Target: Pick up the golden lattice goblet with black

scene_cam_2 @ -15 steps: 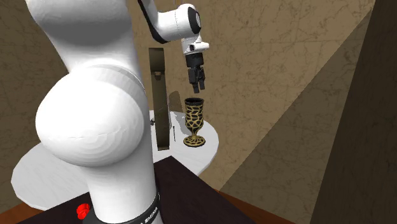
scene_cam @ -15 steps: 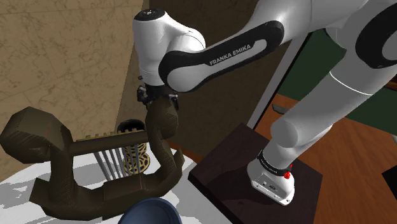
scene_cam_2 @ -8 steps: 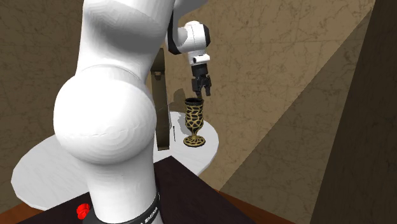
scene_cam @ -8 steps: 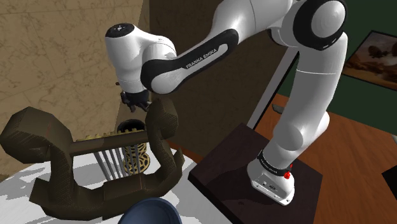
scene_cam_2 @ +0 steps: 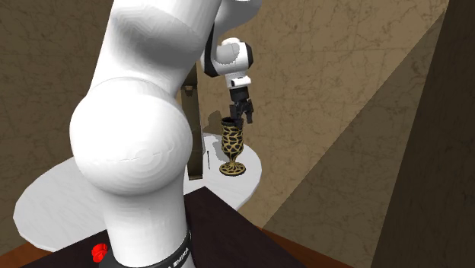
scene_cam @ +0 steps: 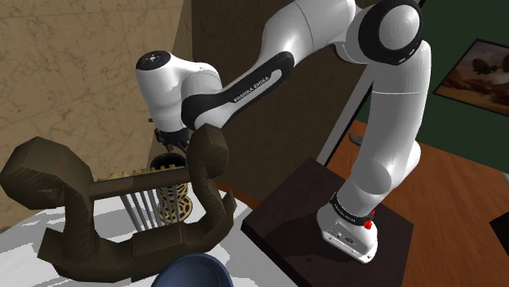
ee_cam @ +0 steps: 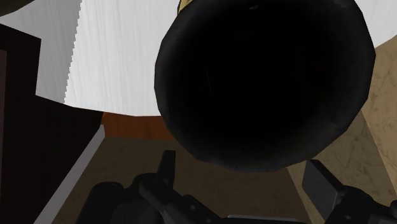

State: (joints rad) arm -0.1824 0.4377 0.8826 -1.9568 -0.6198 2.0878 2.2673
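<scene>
Tan mottled walls (scene_cam_2: 342, 68) close in behind a round white table (scene_cam_2: 46, 209). Shoulder view's right: reddish wooden floor (scene_cam: 457, 196), dark green wall (scene_cam: 457, 24), 1 framed picture (scene_cam: 480, 72).

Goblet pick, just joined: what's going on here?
The white Franka arm is going for the gold-and-black lattice goblet, which stands upright on a round white table. The black pincer hovers right at the goblet's rim, pointing down. In the wrist view its fingers stand apart, with the goblet's black mouth just ahead of them. Nothing is gripped yet.
</scene>
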